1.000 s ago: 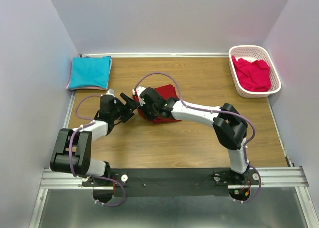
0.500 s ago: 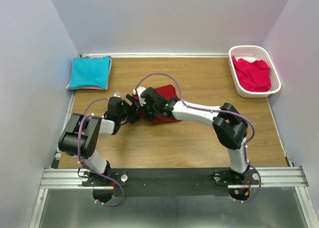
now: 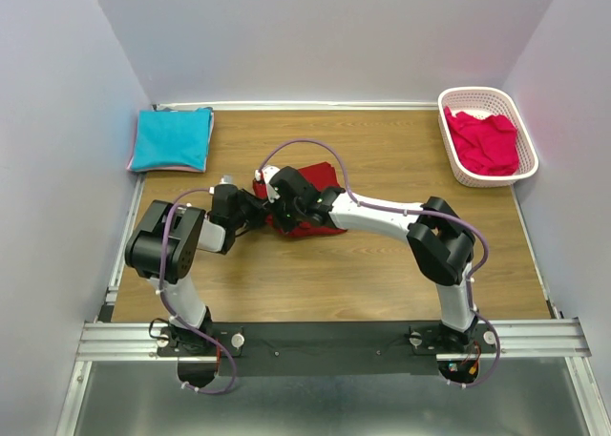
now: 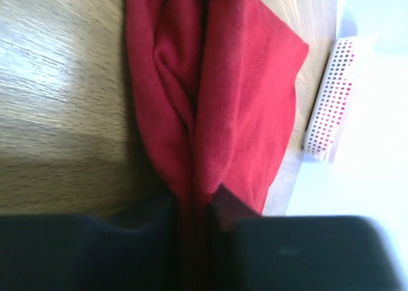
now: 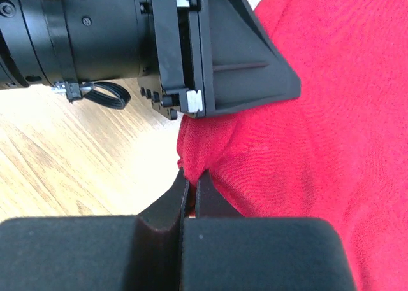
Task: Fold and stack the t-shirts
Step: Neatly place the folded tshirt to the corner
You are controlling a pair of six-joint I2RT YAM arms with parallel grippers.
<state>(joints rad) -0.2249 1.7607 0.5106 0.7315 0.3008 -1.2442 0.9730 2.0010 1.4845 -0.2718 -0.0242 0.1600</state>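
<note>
The dark red t-shirt [image 3: 313,180] lies bunched in the middle of the table. Both grippers meet at its left edge. My left gripper [image 3: 254,210] comes in from the left, and a fold of the dark red t-shirt [image 4: 217,100] runs down between its jaws [image 4: 194,221], pinched there. My right gripper [image 5: 190,192] is shut on the cloth's left edge [image 5: 204,151], just beside the left gripper's finger [image 5: 242,55]. A folded turquoise t-shirt [image 3: 172,138] lies at the back left. A pinkish-red t-shirt [image 3: 485,142] sits crumpled in the basket.
The white latticed basket [image 3: 477,92] stands at the back right corner, also seen in the left wrist view [image 4: 325,113]. White walls close the table on three sides. The right arm [image 3: 382,212] stretches across the table's middle.
My left gripper has moved right to the dark red t-shirt's edge and closed from wide open onto a fold of it. The right gripper has stayed shut on the cloth.
</note>
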